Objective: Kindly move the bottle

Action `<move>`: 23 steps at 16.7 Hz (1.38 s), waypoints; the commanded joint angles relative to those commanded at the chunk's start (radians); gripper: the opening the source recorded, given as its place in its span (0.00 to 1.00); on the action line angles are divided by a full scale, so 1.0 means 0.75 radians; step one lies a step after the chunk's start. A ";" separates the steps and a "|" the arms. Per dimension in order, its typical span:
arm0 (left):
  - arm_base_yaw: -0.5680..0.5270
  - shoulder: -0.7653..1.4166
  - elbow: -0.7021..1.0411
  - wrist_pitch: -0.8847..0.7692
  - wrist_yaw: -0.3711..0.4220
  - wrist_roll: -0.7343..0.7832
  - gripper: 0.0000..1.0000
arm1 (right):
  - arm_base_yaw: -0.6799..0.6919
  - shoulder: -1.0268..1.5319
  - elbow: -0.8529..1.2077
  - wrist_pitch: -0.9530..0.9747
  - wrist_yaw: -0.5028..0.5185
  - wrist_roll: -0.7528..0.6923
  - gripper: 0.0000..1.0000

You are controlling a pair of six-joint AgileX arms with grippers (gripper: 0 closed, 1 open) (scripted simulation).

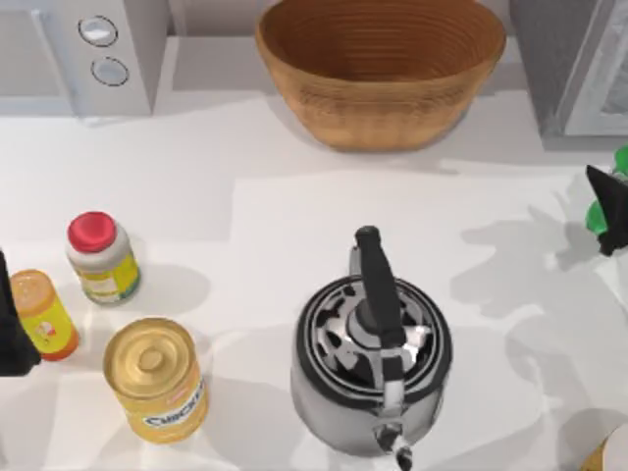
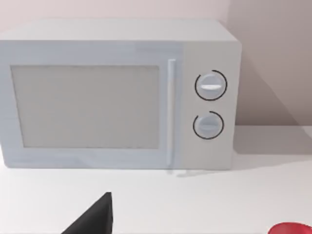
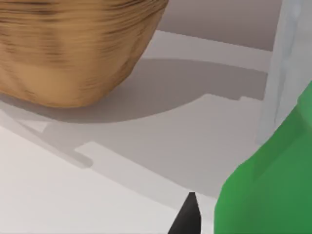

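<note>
Top view: bottle (image 1: 601, 211) at far right edge of frame, mid-height, mostly cut off, green showing beside dark right gripper (image 1: 610, 224). Right gripper touching or right against it there. Whether fingers pinch the bottle or stand spread: cannot tell, frame edge cuts it.

Right wrist view: bottle (image 3: 268, 180) large & green at lower right of frame, one dark fingertip (image 3: 187, 217) just beside it at bottom centre, small gap between the two. Other finger out of frame. Basket (image 3: 73, 46) at upper left of that frame, well apart.

Bottle's long axis hard to read; looks roughly upright w/ a lean, not sure.

Left gripper (image 1: 12, 329) parked at left edge of top view, lower half, next to orange bottle (image 1: 41, 314). Finger state: cannot tell. Left wrist view faces microwave (image 2: 117, 92), dark finger (image 2: 95, 219) at bottom.

Kettle (image 1: 371, 363) sits lower centre, between the two arms. Red-lidded jar (image 1: 102, 257) & yellow can (image 1: 155, 378) at lower left, near left arm.

Judgement: right arm far nearer, clearly the one for the job. Bottle lies straight off visible right fingertip, so next move turns on getting it between both fingers, if not there yet.
</note>
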State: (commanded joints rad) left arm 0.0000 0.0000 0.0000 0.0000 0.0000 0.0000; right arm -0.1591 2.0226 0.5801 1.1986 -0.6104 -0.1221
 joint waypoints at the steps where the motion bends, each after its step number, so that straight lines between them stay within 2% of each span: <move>1: 0.000 0.000 0.000 0.000 0.000 0.000 1.00 | -0.094 -0.023 -0.016 -0.007 0.003 0.000 0.00; 5: 0.000 0.000 0.000 0.000 0.000 0.000 1.00 | -0.456 -0.141 -0.075 -0.032 -0.011 -0.016 0.00; 9: 0.000 0.000 0.000 0.000 0.000 0.000 1.00 | -0.628 -0.257 -0.155 -0.080 0.005 0.002 0.00; 16: 0.000 0.000 0.000 0.000 0.000 0.000 1.00 | -0.623 -0.239 -0.146 -0.072 0.017 0.006 0.00; 23: 0.000 0.000 0.000 0.000 0.000 0.000 1.00 | -0.537 0.070 0.020 0.069 0.115 0.028 0.00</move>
State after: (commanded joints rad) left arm 0.0000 0.0000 0.0000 0.0000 0.0000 0.0000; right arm -0.5622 2.0754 0.5949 1.2505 -0.5240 -0.1011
